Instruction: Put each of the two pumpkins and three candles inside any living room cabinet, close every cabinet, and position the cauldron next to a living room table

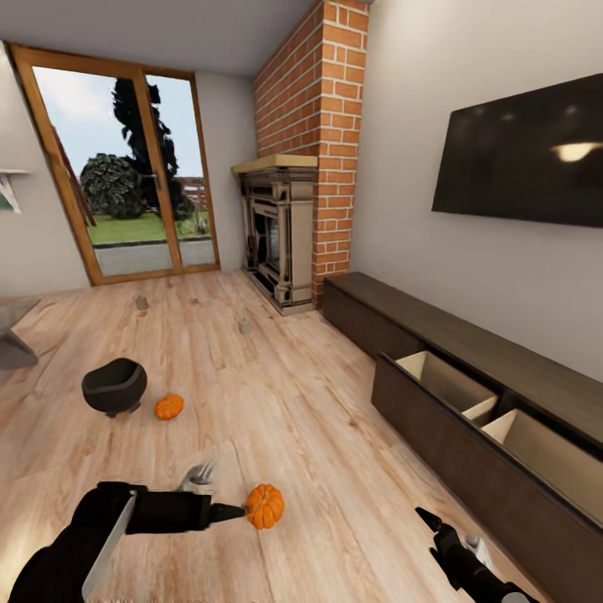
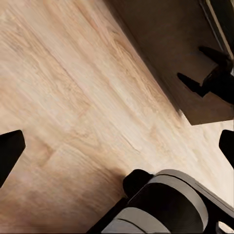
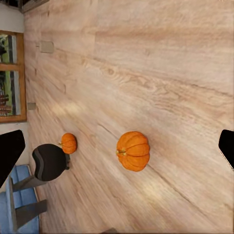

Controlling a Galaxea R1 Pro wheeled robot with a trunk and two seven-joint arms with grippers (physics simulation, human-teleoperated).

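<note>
- Near pumpkin (image 1: 265, 506): small, bright orange, ribbed, short dark stem; lies on the wood floor (image 1: 276, 394) just in front of the robot, well short of the cabinet (image 1: 469, 435). The right wrist view shows it lying free on the planks (image 3: 133, 150), stem to one side.
- Handling, judged: rigid, light, rounded; ribs should give the pads some purchase, but the curve may let it roll or squirt out. Best taken across the widest girth, fingers either side, clear of the stem.
- Left gripper (image 1: 237, 511): dark tip touching or just beside the pumpkin's side in the head view; opening there cannot be told. In its wrist view the fingers (image 2: 10, 148) stand wide apart at the frame edges, nothing between them.
- Right gripper (image 1: 431, 523): low, near the cabinet front, holding nothing; fingers (image 3: 9, 146) spread wide.
- Second pumpkin (image 1: 168, 407): farther off, just beside the cauldron (image 1: 114, 386).
- Candles: two small beige stubs on the floor, one (image 1: 244, 326) near the fireplace (image 1: 279, 230), one (image 1: 141, 301) toward the glass door (image 1: 126, 167).
- Cabinet: one drawer pulled open, pale compartments exposed.
</note>
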